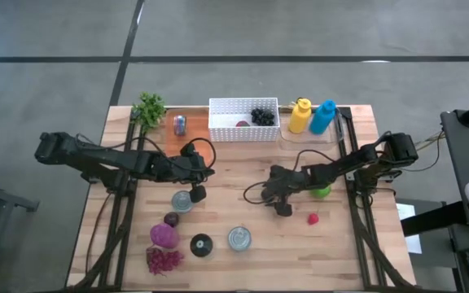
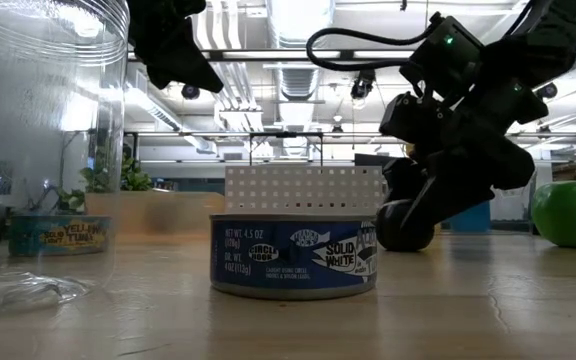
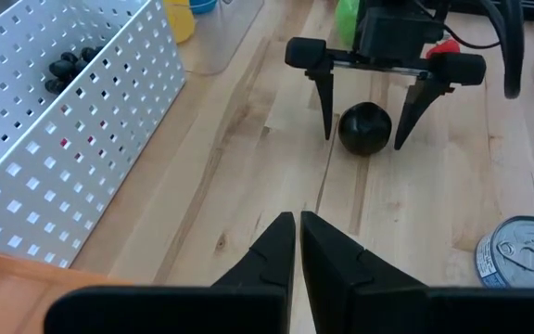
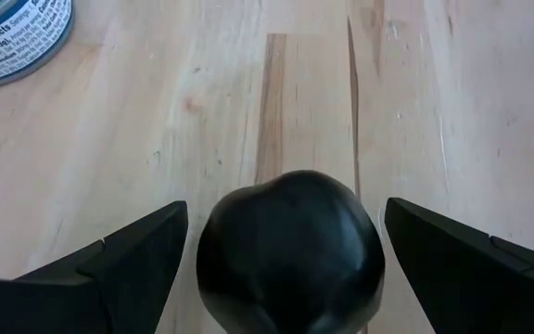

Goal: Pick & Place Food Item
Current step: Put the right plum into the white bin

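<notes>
Plum (image 4: pixel 290 250), dark and round, sits on the wooden table (image 1: pixel 243 163) squarely between the fingers of the right gripper (image 1: pixel 283 209). The jaws stand wide, one finger on each side of the fruit with daylight between, so nothing is grasped. From the left wrist view the same picture: the two dark prongs point down at the boards, the plum (image 3: pixel 364 130) resting on the wood in the gap.

Over on the other side, the left gripper (image 1: pixel 195 194) hangs above the table near a tuna can (image 1: pixel 182 201), its fingers pressed together with only a hairline slit, holding nothing.

Toward the back edge stands a white perforated basket (image 1: pixel 243 120) with a bunch of dark grapes (image 1: pixel 261 116) inside. Beside it are a yellow bottle (image 1: pixel 300 115) and a blue bottle (image 1: pixel 322 116). A green apple (image 1: pixel 322 192) lies just behind the right arm, and a small red fruit (image 1: pixel 313 218) sits close by the right gripper. A second tin (image 2: pixel 294 256), blue label reading solid white tuna, fills the low view up front.
</notes>
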Tool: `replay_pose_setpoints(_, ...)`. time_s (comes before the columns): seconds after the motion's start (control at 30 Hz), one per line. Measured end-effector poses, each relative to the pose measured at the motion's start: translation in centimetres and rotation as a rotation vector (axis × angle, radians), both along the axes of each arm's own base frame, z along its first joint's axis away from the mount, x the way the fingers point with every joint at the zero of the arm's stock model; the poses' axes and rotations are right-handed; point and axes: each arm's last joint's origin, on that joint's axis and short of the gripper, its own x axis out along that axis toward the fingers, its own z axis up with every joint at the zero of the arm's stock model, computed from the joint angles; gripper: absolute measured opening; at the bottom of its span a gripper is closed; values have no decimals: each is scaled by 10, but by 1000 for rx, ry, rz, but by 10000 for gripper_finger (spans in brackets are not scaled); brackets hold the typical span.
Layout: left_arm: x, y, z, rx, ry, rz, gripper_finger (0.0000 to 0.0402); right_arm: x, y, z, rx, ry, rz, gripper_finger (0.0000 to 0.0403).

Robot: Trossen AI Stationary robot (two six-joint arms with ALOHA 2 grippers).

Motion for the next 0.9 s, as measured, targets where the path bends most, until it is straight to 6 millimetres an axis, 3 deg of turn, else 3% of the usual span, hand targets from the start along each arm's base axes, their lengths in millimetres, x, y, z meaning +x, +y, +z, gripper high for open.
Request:
replay_pose_setpoints(0.2,0,0,0,0,0,0,26,0,0,1,-8,-4,8,359)
replay_pose_setpoints(0.67,0,0,0,0,0,0,26,0,0,1,-11,-4,10,252)
replay_pose_setpoints(0.9,0,0,0,0,0,0,26,0,0,1,-11,-4,11,243)
